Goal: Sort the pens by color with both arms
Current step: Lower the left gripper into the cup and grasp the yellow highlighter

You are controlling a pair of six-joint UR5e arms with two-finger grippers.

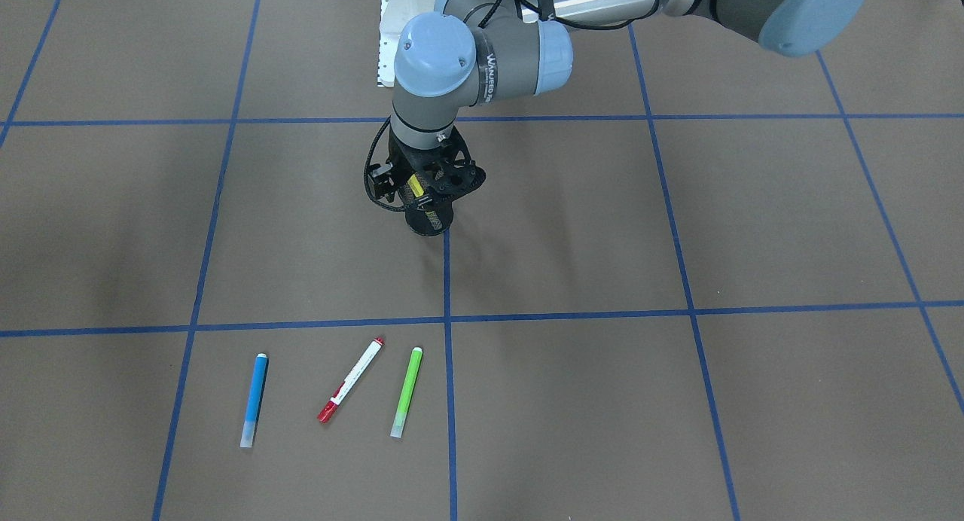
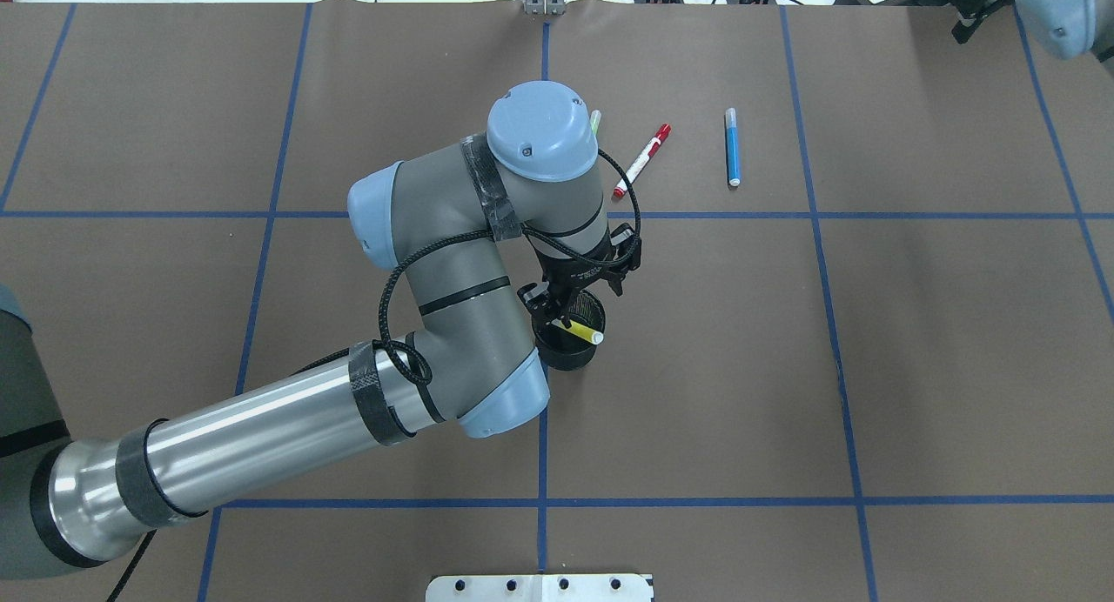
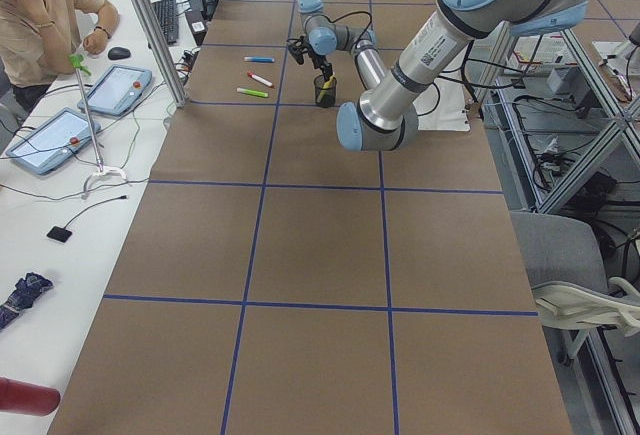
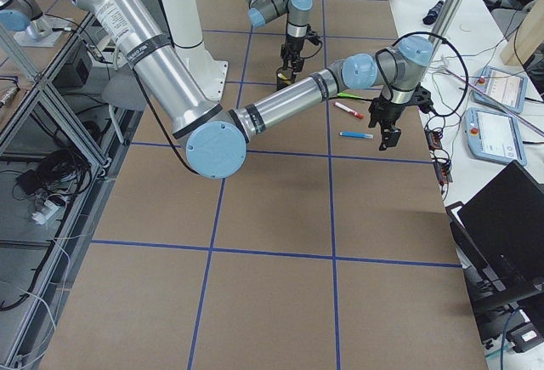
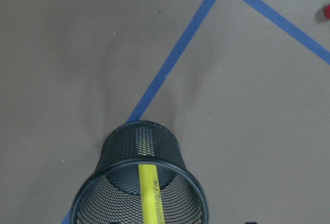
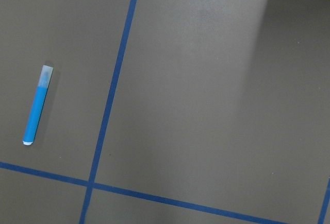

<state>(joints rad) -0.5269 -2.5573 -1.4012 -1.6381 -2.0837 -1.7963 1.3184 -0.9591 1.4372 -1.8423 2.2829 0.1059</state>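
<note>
My left gripper (image 2: 566, 311) hangs right over a black mesh cup (image 2: 566, 356), jaws apparently open. The yellow pen (image 2: 585, 331) leans inside the cup, its pale end at the rim. The left wrist view shows it in the cup (image 5: 149, 193). The blue pen (image 1: 254, 400), the white pen with red caps (image 1: 351, 380) and the green pen (image 1: 407, 392) lie side by side on the table's far side. The arm hides most of the green pen from overhead. My right gripper (image 2: 970, 15) is at the far right, above and beside the blue pen (image 6: 37, 105). Its jaws are open.
The table is brown paper with a blue tape grid (image 1: 447, 319). The white mounting base (image 2: 540, 587) is at the robot's edge. An operator (image 3: 40, 15) sits at a side desk with tablets beyond the far edge.
</note>
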